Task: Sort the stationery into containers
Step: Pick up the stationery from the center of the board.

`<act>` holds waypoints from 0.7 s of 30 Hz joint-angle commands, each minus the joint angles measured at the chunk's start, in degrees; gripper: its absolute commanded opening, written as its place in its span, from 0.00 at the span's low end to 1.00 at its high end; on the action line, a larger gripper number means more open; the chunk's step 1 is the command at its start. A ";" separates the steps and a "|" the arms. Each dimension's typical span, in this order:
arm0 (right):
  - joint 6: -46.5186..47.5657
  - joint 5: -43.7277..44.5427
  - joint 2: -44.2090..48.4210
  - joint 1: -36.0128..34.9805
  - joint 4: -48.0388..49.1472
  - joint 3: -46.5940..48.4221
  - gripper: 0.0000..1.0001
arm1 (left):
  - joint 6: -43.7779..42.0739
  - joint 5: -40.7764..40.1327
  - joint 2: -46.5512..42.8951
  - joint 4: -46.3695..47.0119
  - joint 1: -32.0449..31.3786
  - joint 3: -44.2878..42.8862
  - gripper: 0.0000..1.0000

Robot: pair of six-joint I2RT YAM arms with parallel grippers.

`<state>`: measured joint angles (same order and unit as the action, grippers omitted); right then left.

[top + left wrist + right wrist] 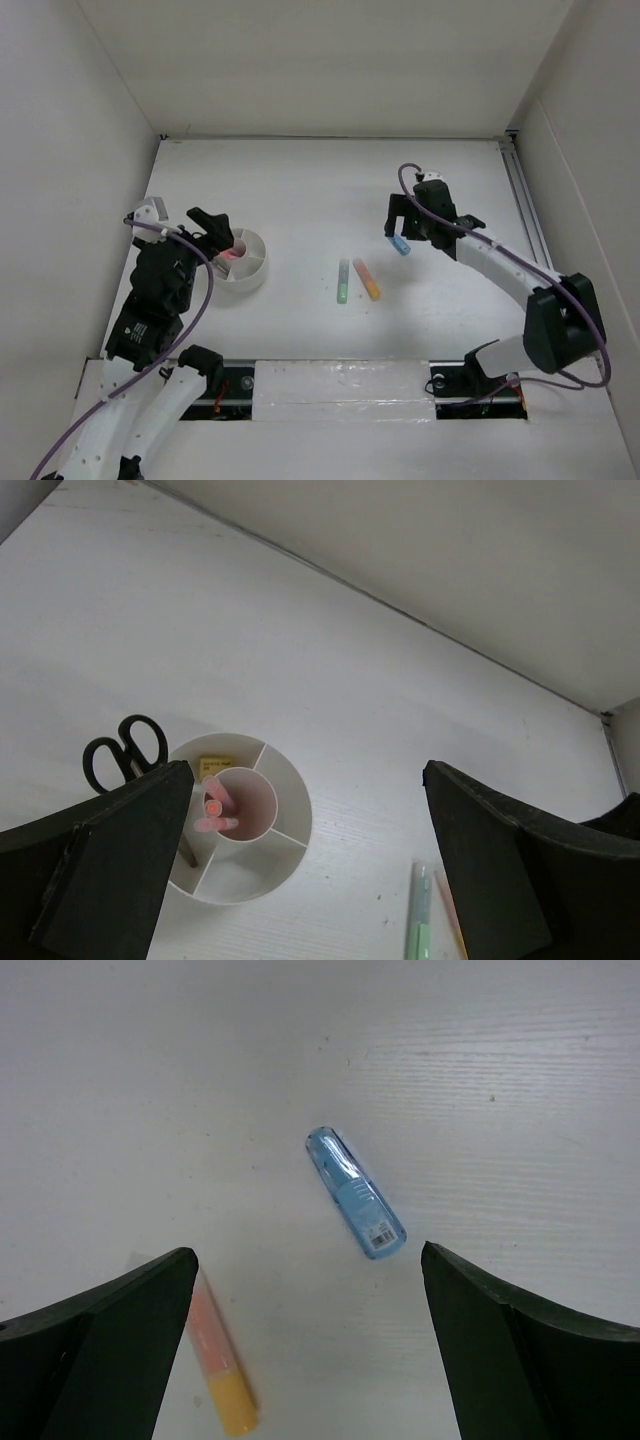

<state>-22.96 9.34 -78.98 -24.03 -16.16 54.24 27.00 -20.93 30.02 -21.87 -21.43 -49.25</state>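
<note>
The round white tub (pixel 256 276) stands at the left. In the left wrist view the tub (pixel 255 872) holds pink pens (pixel 214 808) in its centre cup and a tan eraser (pixel 215 765) in a back wedge. The black scissors handles (pixel 125 750) stick out at its left rim. My left gripper (pixel 222 236) is open and empty above the tub (pixel 308 772). A green marker (pixel 343 281) and an orange marker (pixel 367 279) lie mid-table. A blue marker (pixel 355 1192) lies flat under my open, empty right gripper (pixel 307 1258), also in the top view (pixel 405 228).
White walls close in the table on the left, back and right. A metal rail (pixel 525 205) runs along the right edge. The orange marker (pixel 222 1370) lies near my right gripper's left finger.
</note>
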 commanded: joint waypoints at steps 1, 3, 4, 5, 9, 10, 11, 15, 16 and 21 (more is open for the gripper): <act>5.36 -5.99 -6.33 2.49 2.01 3.77 1.00 | -1.08 0.80 1.35 2.53 -0.19 -0.32 0.99; 6.52 -9.24 -9.34 3.90 2.53 5.34 1.00 | -1.08 0.80 2.76 2.53 -0.19 -0.32 0.99; 7.31 -10.04 -11.61 3.90 2.54 5.35 1.00 | -1.08 0.80 2.76 2.53 -0.19 -0.32 0.99; 7.32 -10.05 -12.33 3.90 2.54 5.35 1.00 | -1.08 0.80 3.37 2.53 -0.19 -0.32 0.99; 7.32 -10.05 -13.39 5.04 4.29 5.35 1.00 | -1.08 -0.68 3.38 2.53 -0.19 -0.32 0.99; 7.32 -10.05 -13.39 5.05 4.99 4.83 1.00 | -1.08 -1.65 3.38 1.92 -0.19 -0.32 0.99; 6.71 -10.05 -13.39 5.05 5.00 4.82 1.00 | -0.29 -2.70 3.38 1.92 -0.19 -0.32 0.99; 3.63 -6.27 -7.53 5.05 5.00 4.82 1.00 | 3.13 -10.78 4.60 -1.33 0.42 -1.37 0.99; 3.62 -5.05 -6.11 4.18 4.22 4.82 1.00 | 5.23 -13.85 4.61 -3.08 0.42 -2.24 0.99; 3.62 -5.02 1.01 3.47 2.00 10.10 1.00 | 12.70 -21.15 6.88 -5.37 2.80 -6.55 0.99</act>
<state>-18.61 3.49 -83.13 -19.97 -16.23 60.01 33.65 -34.04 36.12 -26.26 -19.40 -51.77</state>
